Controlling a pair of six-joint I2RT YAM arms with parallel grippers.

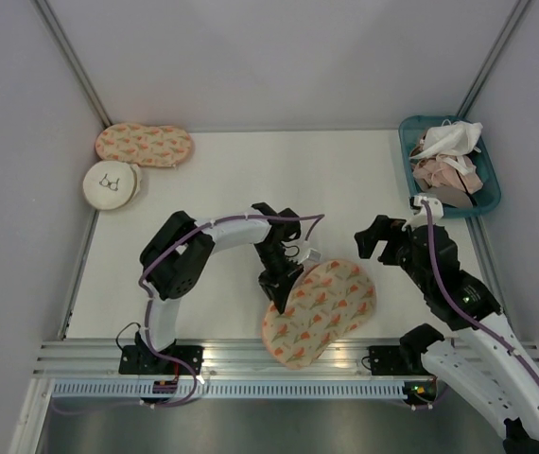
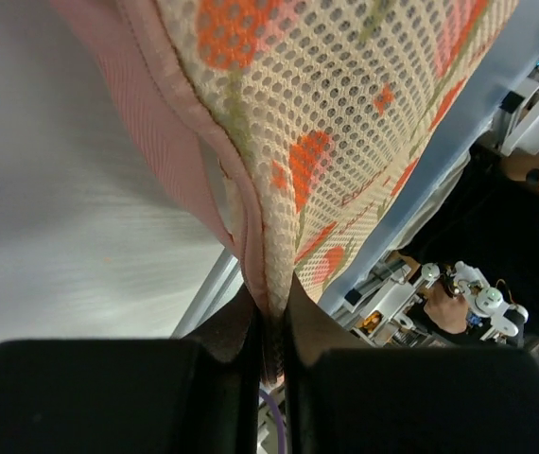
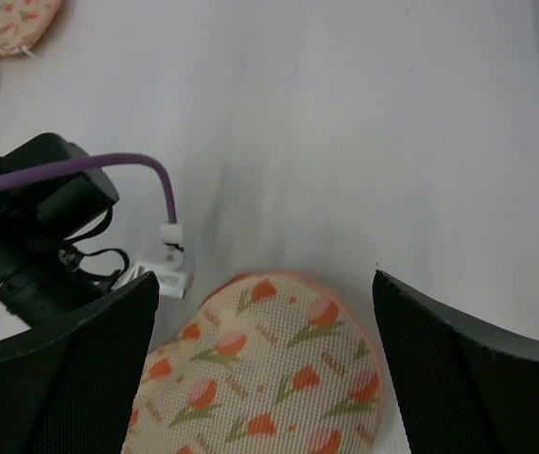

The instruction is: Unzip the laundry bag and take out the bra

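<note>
Your left gripper [image 2: 269, 326] is pressed together on the pink edging of the laundry bag [image 1: 321, 305], pinching it at the bag's left rim. From there the bag's long axis runs lower left to upper right across the lower centre of the top view. Your right gripper [image 1: 375, 244] hangs spread wide just off the upper-right end, so it's the arm nearer that end. The bra isn't visible, and the zipper pull can't be made out.
</note>
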